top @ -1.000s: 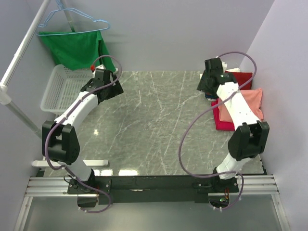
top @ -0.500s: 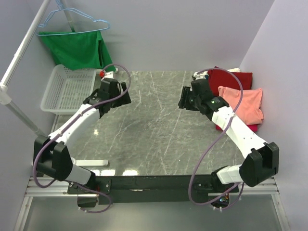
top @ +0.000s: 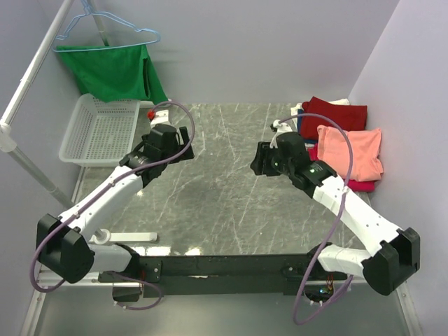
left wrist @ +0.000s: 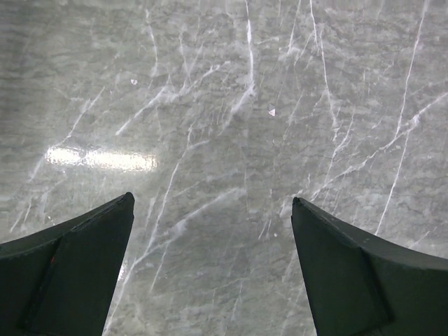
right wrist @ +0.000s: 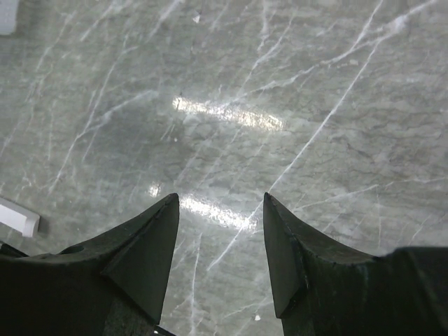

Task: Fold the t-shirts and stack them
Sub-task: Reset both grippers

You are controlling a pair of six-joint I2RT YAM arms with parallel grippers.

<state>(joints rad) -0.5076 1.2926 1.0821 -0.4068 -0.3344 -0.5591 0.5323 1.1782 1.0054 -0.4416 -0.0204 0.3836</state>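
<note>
Left hand and right hand hover over the table, jaws apart.

Green garment on light-blue hanger near white mesh basket; marble table.

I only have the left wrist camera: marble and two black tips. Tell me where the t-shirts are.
Observer: At the far right corner of the table, by the wall. A salmon-pink shirt lies on a crimson one, with a dark red shirt behind them.
Operator: Report the right arm.
Observer: The right arm reaches toward the table's middle. Its jaws are open over bare marble and hold nothing.
Operator: Say what's on my left side.
Observer: A white basket sits at the far left edge, with a green garment hanging above it.
</note>
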